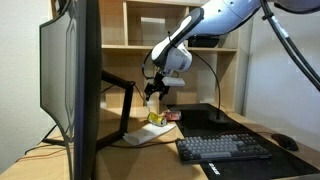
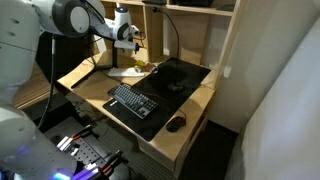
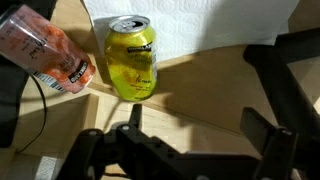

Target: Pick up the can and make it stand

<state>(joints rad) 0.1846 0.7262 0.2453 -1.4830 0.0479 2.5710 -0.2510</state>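
Gripper [image 3: 192, 125] hovers over the can [image 3: 133, 58], jaws wide apart and empty, the can seemingly lying sideways.

Office workstation: a keyboard [image 1: 222, 148] and mouse [image 1: 286, 142] are laid out on a wooden desk [image 1: 140, 160], below the claw [image 1: 157, 92] and well apart from it. A monitor [image 1: 70, 80] is mounted beside the claw, with wooden shelving [image 1: 140, 45] built in behind it.
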